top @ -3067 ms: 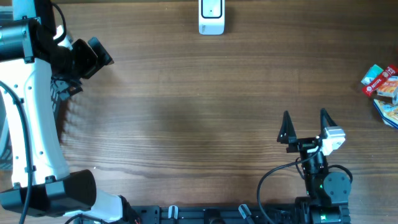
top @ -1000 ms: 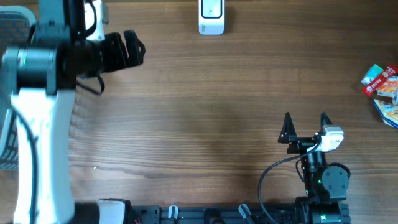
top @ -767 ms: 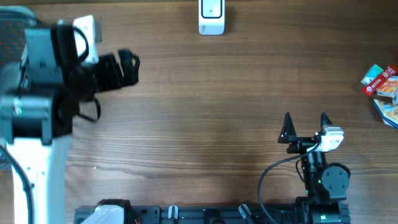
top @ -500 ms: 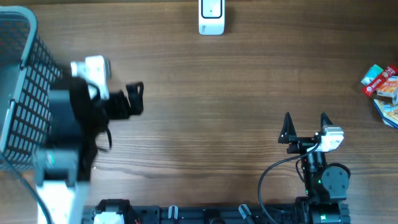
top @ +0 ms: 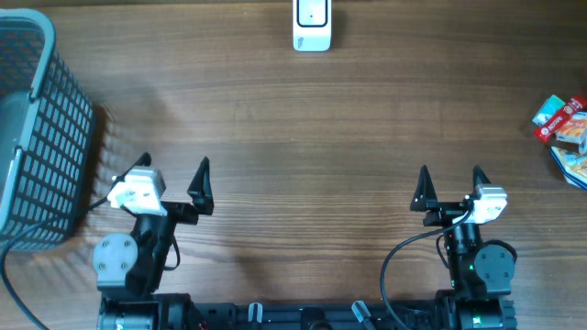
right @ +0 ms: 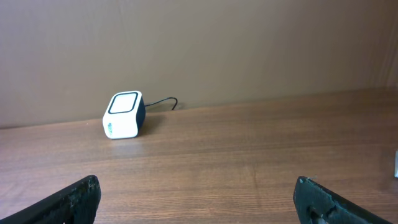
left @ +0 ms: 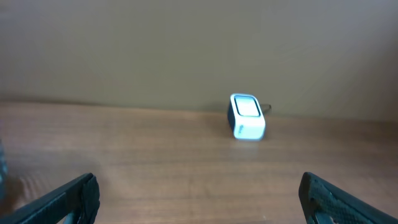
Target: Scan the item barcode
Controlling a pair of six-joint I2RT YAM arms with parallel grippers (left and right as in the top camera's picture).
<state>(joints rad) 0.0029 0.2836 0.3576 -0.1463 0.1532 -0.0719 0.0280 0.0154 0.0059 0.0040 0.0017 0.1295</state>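
We see the white box-shaped barcode scanner [top: 312, 26] at the far edge of the wooden table [top: 303, 183], its window seemingly turned up — an item must be held over it, barcode down. The small pile of colourful printed packets [top: 564, 128] lies well to the right of the scanner, somewhat nearer the arms. Both claws are spread wide and empty: the left gripper [top: 174, 167] sits near-left of the scanner, the right gripper [top: 449, 174] near-right, which we judge better placed for the packets. A grey plastic mesh basket [top: 41, 137] stands far left of the scanner.
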